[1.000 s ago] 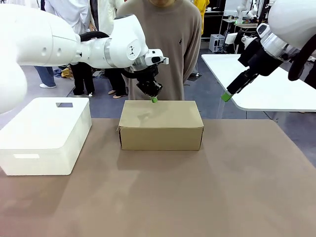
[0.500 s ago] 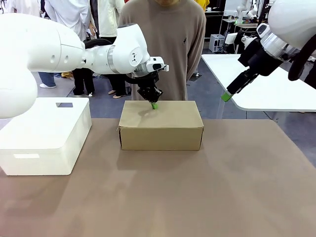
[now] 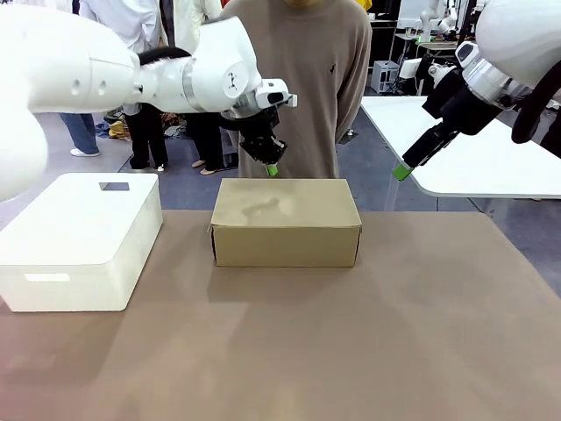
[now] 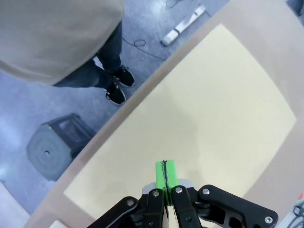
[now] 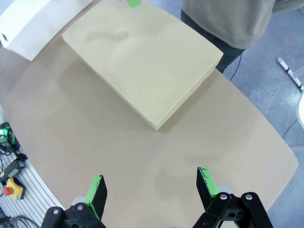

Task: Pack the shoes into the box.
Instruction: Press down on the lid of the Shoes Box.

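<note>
Packing looks nearly done, as far as the pictures tell. The box sits on the table with its lid flat down and shut. No shoes lie out on the table, so my guess is they are inside, but the lid hides them and I cannot be sure.

The box stands near the far edge of the table, about in the middle of that edge, right in front of the person. A white box sits well apart from it, by the left edge. The long way of the brown box runs side to side, along the far edge, and one long side faces the robot.

The left gripper hangs just above the back edge of the lid, not touching it. Its two green pads are pressed tight together with nothing between them. The right gripper is up high over the right side, far from the box, with its jaws spread wide and empty.

What may be left is small: maybe a last press on the lid, then pulling the arms away.
</note>
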